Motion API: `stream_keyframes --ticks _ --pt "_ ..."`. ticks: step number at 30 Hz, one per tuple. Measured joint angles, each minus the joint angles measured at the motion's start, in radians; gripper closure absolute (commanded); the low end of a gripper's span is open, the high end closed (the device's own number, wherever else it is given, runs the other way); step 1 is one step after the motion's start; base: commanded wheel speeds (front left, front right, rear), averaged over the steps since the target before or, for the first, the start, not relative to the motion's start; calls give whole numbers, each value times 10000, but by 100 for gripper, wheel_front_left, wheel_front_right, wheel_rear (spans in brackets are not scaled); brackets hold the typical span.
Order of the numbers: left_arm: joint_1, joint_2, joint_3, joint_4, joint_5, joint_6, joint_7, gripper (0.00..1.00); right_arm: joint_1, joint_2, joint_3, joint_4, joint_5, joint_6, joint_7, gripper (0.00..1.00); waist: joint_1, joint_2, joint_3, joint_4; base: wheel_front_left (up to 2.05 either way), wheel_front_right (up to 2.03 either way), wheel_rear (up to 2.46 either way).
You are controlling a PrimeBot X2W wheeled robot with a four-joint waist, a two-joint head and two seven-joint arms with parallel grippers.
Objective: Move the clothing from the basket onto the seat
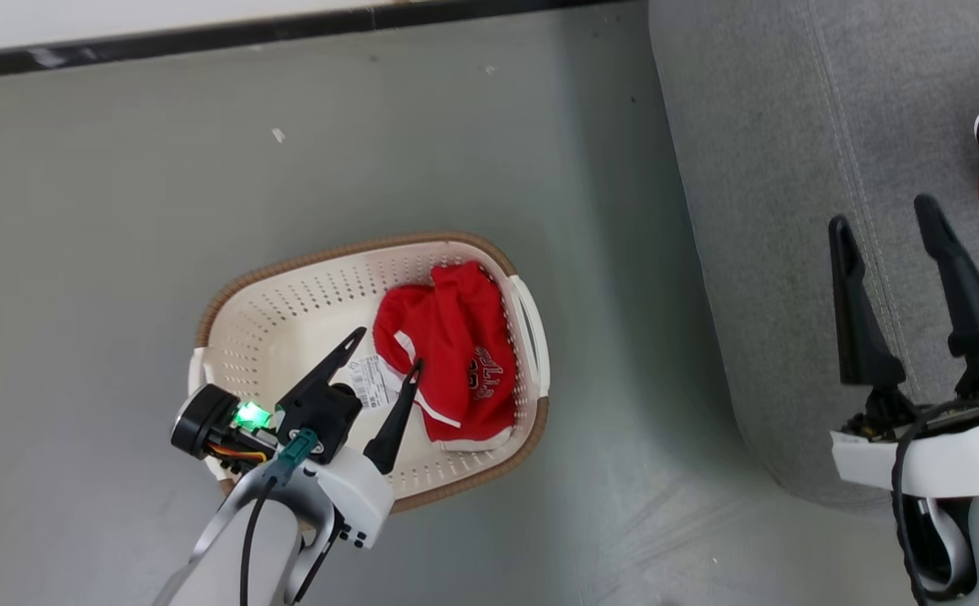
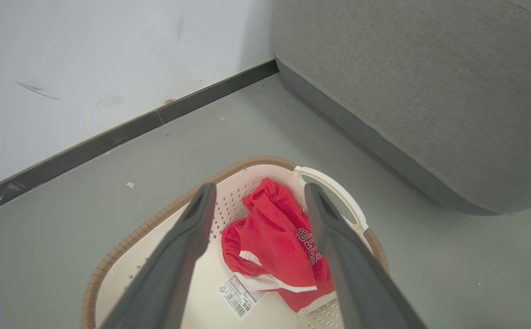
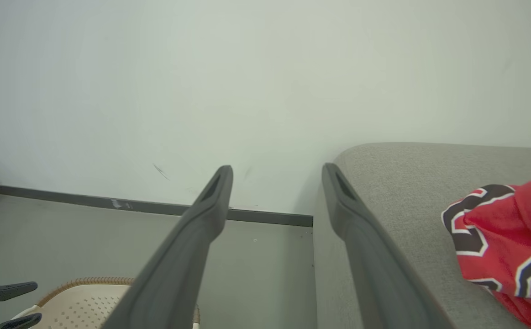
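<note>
- The floor [image 1: 102, 252] is smooth and grey, with a tiny white speck [image 1: 278, 135] at 11 o'clock in the head view.
- A white wall [image 1: 77, 17] runs along 12 o'clock.
- A black strip [image 1: 287, 32] sits where wall meets floor.
- The wall has a thin dark scuff [image 2: 37, 89].
- The big grey seat [image 1: 775, 168] stands at 2 o'clock.

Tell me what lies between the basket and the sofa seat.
Just bare grey floor between the basket and the seat; nothing lies on that strip. The head view shows it, and so does the left wrist view.
</note>
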Motion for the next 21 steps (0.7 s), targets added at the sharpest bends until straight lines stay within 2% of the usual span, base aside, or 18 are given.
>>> stream_keyframes --ticks 21 --pt "-1659 -255 -75 1639 144 71 2 0 -2058 -4 384 -385 92 0 -2 0 0 0 1981 -774 0 0 0"
